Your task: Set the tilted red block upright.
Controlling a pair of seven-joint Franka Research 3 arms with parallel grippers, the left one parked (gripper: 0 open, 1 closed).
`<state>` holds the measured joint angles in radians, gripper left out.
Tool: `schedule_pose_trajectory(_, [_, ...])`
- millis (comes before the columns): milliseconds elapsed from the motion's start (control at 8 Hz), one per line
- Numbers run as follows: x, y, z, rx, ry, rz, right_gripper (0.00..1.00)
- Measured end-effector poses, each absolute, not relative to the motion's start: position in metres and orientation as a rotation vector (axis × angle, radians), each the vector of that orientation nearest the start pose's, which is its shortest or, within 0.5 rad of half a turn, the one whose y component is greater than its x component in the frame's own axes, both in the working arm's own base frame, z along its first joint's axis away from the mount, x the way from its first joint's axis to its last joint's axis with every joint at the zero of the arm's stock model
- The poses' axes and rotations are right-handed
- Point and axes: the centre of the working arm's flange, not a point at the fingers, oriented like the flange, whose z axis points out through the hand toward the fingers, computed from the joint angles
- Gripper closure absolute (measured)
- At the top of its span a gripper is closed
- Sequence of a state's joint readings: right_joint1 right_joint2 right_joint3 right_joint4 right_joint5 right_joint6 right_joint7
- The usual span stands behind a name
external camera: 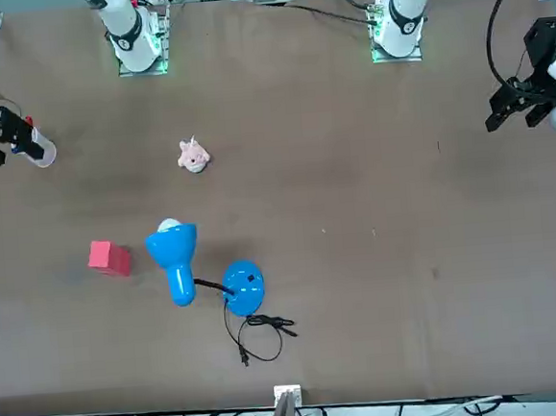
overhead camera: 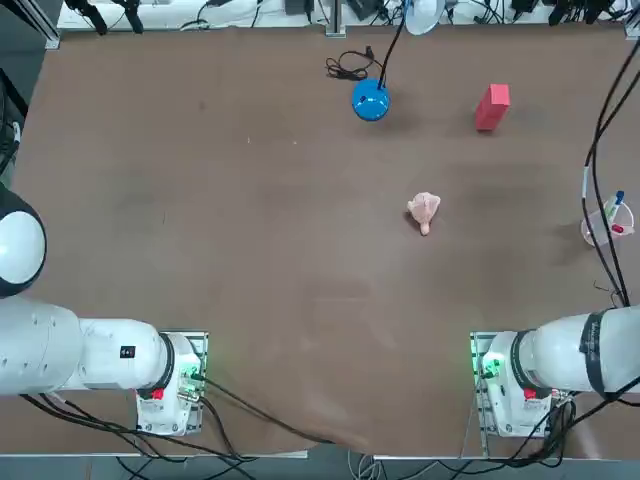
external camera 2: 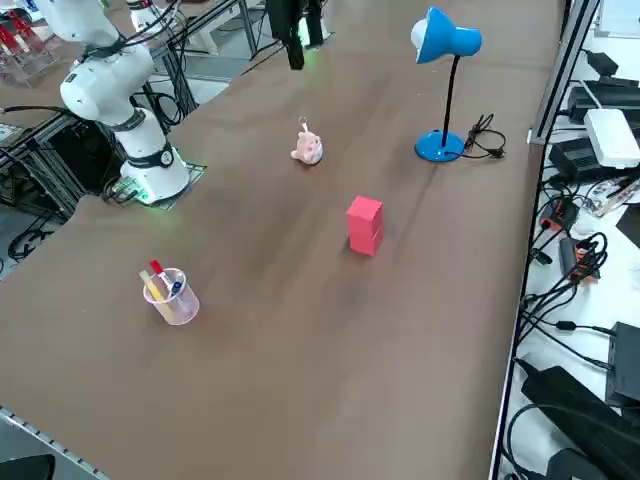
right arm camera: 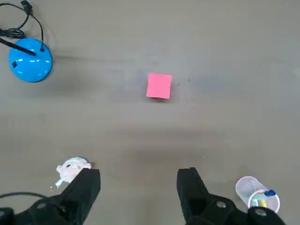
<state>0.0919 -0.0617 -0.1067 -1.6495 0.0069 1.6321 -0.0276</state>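
Observation:
The red block [overhead camera: 492,107] sits on the brown table at the far right, to the right of the blue lamp. In the right side view the red block [external camera 2: 364,224] looks taller than wide and rests on the table. It also shows in the front view [external camera: 109,258]. My right gripper [right arm camera: 138,187] hangs high above the table, open, with nothing between its black fingers [right arm camera: 86,185]. In the wrist view the red block [right arm camera: 159,86] lies far below and ahead of the fingers, apart from them.
A blue desk lamp [overhead camera: 370,100] with a black cord stands left of the block. A pink lumpy toy [overhead camera: 424,211] lies nearer the arms. A clear cup with pens [overhead camera: 607,222] stands by the right table edge. Cables hang at the right.

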Motion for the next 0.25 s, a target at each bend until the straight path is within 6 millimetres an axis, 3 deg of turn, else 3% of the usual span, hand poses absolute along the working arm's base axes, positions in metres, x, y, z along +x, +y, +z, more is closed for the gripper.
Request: schedule_pose_trajectory(250, [0.5352, -0.0002, 0.6337, -3.131, -0.028, -0.076, 0.00])
